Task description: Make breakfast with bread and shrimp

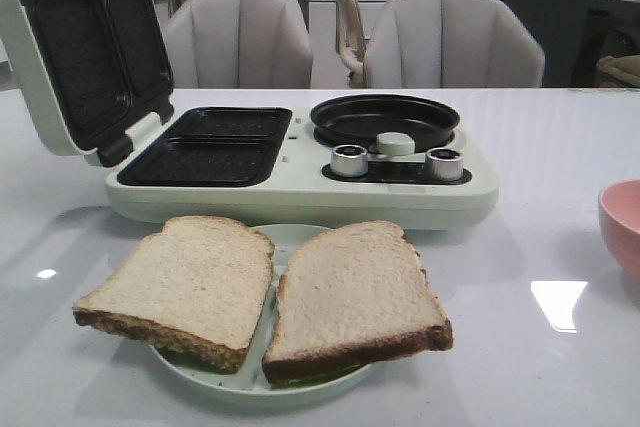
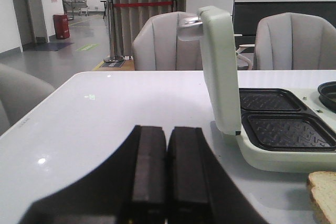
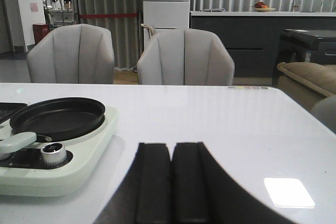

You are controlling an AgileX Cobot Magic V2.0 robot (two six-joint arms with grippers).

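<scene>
Two slices of bread lie side by side on a pale round plate at the table's front. Behind them stands a pale green breakfast maker with its lid open, two black sandwich wells and a round black pan. The shrimp are out of view. My left gripper is shut and empty, low over the white table to the left of the maker; a corner of bread shows beside it. My right gripper is shut and empty, right of the pan.
A pink bowl sits at the table's right edge. Two metal knobs and a pale handle stand in front of the pan. Grey chairs line the far side of the table.
</scene>
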